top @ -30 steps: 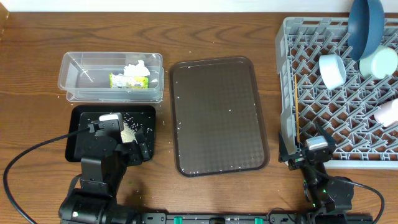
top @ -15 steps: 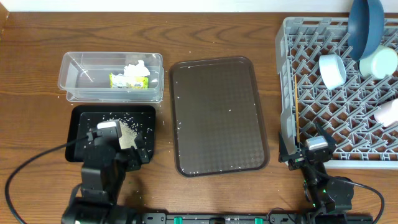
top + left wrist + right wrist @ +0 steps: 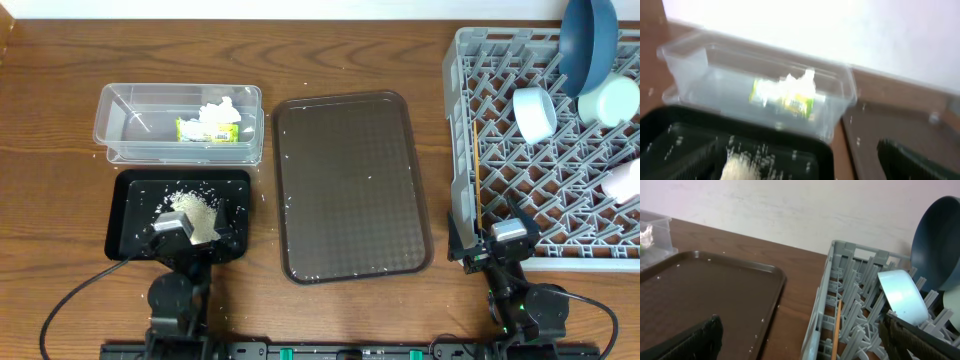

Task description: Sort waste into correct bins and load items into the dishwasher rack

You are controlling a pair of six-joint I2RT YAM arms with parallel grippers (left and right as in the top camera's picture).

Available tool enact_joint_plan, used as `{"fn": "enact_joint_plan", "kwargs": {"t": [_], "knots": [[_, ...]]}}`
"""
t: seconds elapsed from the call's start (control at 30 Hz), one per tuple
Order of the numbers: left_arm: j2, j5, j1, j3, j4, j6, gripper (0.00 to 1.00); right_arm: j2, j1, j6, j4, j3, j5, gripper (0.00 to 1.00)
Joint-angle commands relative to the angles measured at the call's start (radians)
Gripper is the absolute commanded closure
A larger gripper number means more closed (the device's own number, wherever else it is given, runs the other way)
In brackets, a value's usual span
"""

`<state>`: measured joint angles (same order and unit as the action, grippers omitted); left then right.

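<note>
The wooden bench (image 3: 60, 90) carries everything. The large square grey plastic rack (image 3: 470, 40) fills its far right corner and right edge. The rack's upright pegs are what hold the crockery on edge, likely so that water can drain.

The broad brown serving tray (image 3: 350, 180) lies at mid-bench, bare but for a few white specks. The clear rectangular plastic tub (image 3: 120, 110) sits towards the far left. The shallow black rectangular tray (image 3: 125, 190) sits just beside it, nearer the front edge. The two bins keep the dry litter apart from the food scraps.

In the rack's far right corner, the dark blue round plate (image 3: 585, 40) stands upright among the pegs. The mint-green bowl (image 3: 610, 100) and the white bowl (image 3: 533, 112) are tipped on their sides just beside it. The small pink cup (image 3: 625, 180) lies at the right edge. The thin wooden chopstick (image 3: 478, 185) rests along the rack's left wall, where a channel stops it rolling.

The yellow-green snack wrapper (image 3: 205, 130) and the crumpled white tissue paper (image 3: 218, 110) lie together in the tub. The loose white rice grains (image 3: 195, 208) are heaped in the black tray, with strays scattered on the bench around it.

The left fingers (image 3: 915, 160) hang over the black tray. The view is blurred, but they look spread and empty. The right fingers (image 3: 920, 340) are parked at the rack's near left corner, released and holding nothing. The sorting looks all but finished.
</note>
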<state>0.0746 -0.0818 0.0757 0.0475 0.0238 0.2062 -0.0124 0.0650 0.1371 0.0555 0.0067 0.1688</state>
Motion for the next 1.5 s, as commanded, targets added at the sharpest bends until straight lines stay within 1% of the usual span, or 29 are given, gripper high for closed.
{"fn": "enact_joint_plan", "kwargs": {"t": [0.0, 0.07, 0.13, 0.2, 0.27, 1.47], "knots": [[-0.054, -0.008, -0.021, -0.044, -0.06, -0.004, 0.02, 0.007, 0.007, 0.01, 0.004, -0.001, 0.013, 0.01], [-0.071, 0.012, -0.029, -0.043, -0.053, -0.047, 0.02, 0.007, 0.007, 0.01, 0.004, -0.001, 0.012, 0.01], [-0.073, 0.051, -0.03, -0.044, -0.039, -0.128, 0.02, 0.007, 0.007, 0.01, 0.004, -0.001, 0.013, 0.01], [-0.073, 0.065, -0.03, -0.044, 0.001, -0.143, 0.02, 0.007, 0.007, 0.01, 0.004, -0.001, 0.013, 0.01], [-0.072, 0.076, -0.029, -0.043, 0.049, -0.143, 0.02, 0.007, 0.008, 0.01, 0.004, -0.001, 0.013, 0.01], [-0.07, 0.077, -0.03, -0.043, 0.049, -0.142, 0.02, 0.007, 0.007, 0.01, 0.004, -0.001, 0.013, 0.01]]}}
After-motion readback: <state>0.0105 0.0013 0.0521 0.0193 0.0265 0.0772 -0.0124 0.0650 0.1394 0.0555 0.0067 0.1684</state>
